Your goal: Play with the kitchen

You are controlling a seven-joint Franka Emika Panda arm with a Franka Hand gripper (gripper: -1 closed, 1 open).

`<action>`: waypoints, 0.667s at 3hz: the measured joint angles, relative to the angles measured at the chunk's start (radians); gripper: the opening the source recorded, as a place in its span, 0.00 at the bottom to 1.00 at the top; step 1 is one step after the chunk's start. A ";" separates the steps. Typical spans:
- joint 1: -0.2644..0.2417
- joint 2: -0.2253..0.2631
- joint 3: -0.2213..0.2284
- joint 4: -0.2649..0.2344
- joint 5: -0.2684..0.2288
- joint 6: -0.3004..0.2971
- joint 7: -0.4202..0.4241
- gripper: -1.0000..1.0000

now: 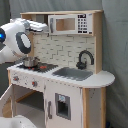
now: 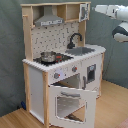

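Kitchen [image 2: 60,65] on wooden floor [image 2: 112,102], oven door [image 2: 70,102] hanging open | gripper [image 2: 100,8] near microwave [image 1: 75,23], state can't tell | progress: probably early, pot [image 2: 48,56] untouched

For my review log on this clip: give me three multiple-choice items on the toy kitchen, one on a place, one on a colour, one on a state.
1. Where does the small pot stand?
A. in the sink
B. on the stovetop
C. on the floor

2. What colour is the faucet?
A. black
B. red
C. white

3. How is the oven door?
A. shut
B. missing
C. open, swung out sideways

Answers: 1 B, it sits on the stovetop beside the sink. 2 A, the curved spout shows black in both exterior views. 3 C, in the second exterior view it hangs swung outward from the toy kitchen.
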 joint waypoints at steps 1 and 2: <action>-0.033 -0.030 0.009 0.000 0.000 -0.007 0.106 1.00; -0.068 -0.049 0.029 0.001 0.000 -0.010 0.200 1.00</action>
